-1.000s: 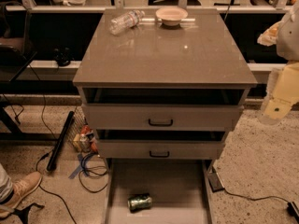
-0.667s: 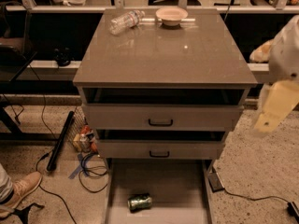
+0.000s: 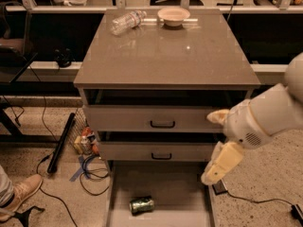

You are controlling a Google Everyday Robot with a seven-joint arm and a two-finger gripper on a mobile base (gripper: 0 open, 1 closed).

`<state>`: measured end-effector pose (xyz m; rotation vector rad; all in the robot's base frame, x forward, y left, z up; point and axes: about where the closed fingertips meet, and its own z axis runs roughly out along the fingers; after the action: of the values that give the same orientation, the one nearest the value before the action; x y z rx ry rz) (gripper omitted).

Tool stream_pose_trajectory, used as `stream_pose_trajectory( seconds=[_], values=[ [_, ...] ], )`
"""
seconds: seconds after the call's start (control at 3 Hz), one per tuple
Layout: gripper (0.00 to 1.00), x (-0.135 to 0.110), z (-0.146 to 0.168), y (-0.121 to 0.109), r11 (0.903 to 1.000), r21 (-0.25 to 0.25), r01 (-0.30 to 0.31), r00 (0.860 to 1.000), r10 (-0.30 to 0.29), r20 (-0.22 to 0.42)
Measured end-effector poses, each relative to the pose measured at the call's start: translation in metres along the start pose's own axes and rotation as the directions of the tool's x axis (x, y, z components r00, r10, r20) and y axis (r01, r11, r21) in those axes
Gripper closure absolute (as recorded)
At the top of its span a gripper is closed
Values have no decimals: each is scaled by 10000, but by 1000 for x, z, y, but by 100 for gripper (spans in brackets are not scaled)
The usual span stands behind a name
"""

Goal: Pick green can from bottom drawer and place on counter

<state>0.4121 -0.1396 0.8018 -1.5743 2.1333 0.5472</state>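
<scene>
The green can point(image 3: 142, 205) lies on its side on the floor of the open bottom drawer point(image 3: 184, 193), near the drawer's front left. My gripper point(image 3: 208, 148) hangs on the white arm at the right, in front of the cabinet's right edge. It is above and to the right of the can and well apart from it. Its two cream fingers point(image 3: 221, 162) stand apart and hold nothing. The counter point(image 3: 165, 56) is the glossy grey-brown top of the cabinet.
A clear plastic bottle point(image 3: 127, 21) lies at the counter's back left, and a pale bowl point(image 3: 173, 15) stands at the back middle. Two drawers with black handles point(image 3: 162, 124) sit above the bottom drawer. Cables point(image 3: 90, 171), a black bar point(image 3: 61, 143) and a shoe point(image 3: 21, 193) lie on the floor at the left.
My arm and gripper have moved down and to the left, from beside the counter's right edge to the level of the two upper drawers. The can has not moved.
</scene>
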Motion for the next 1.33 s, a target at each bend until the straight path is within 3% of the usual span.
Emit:
stream_pose_trajectory(
  seconds=[0.33,0.67,1.0,1.33],
  values=[
    [0,-9,10,5,9995,-240,-206,9986,218,492],
    [0,-4,20,6,9995,-209,-220,9987,229,461],
    [0,20,70,4,9988,-485,40,9965,1,836],
    [0,60,158,-6,9920,-1102,609,9828,-403,1801]
  ],
)
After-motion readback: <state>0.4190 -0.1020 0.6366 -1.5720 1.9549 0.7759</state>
